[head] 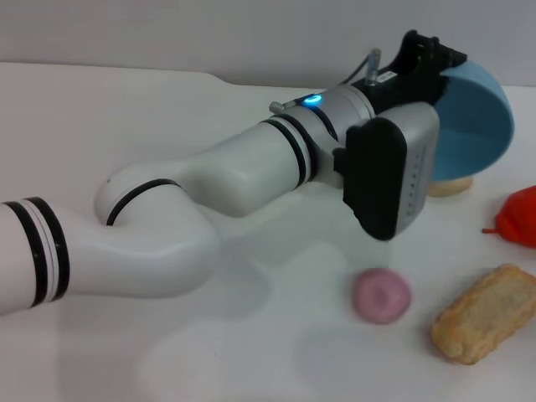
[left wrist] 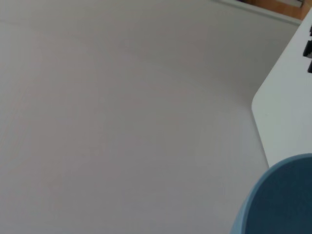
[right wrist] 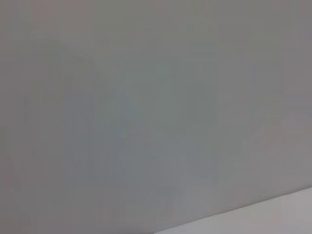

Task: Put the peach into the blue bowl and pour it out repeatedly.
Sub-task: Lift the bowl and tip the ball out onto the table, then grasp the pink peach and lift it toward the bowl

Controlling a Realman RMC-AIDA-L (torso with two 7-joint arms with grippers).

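Note:
The peach (head: pixel 382 296) is a small pink-mauve round fruit lying on the white table (head: pixel 276 352), in front of and below the bowl. The blue bowl (head: pixel 473 126) is tipped on its side above the table at the back right, its opening facing the arm, and nothing shows inside it. My left gripper (head: pixel 431 52) grips the bowl's upper rim. Part of the bowl also shows in the left wrist view (left wrist: pixel 280 200). My right gripper is out of view.
A beige lumpy item (head: pixel 448 186) lies just under the tilted bowl. A red pepper-like item (head: pixel 519 216) sits at the right edge. A tan bread-like block (head: pixel 486 314) lies to the right of the peach. My left arm spans the middle of the table.

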